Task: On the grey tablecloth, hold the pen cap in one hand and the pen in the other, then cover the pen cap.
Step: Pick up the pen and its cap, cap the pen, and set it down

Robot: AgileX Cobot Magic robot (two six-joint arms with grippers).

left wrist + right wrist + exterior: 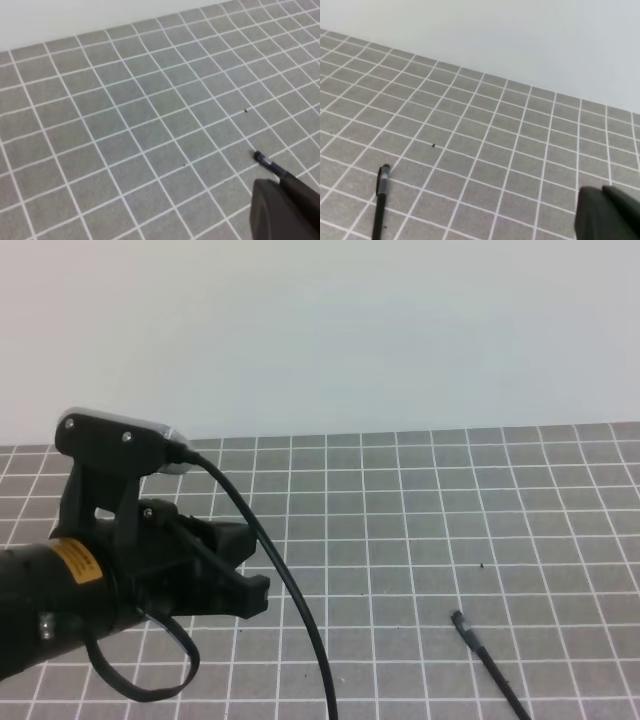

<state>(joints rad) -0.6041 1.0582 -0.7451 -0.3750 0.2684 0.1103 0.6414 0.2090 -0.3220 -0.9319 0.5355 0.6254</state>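
My left pincer (262,592) hovers clenched and empty; the thin pen (488,663) near the cloth's (420,520) front edge may roll away.

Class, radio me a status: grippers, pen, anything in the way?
Left gripper shut, empty, above the cloth. Right gripper shut, barely in view. Pen lying loose on cloth. Cap on pen's end. Path clear.
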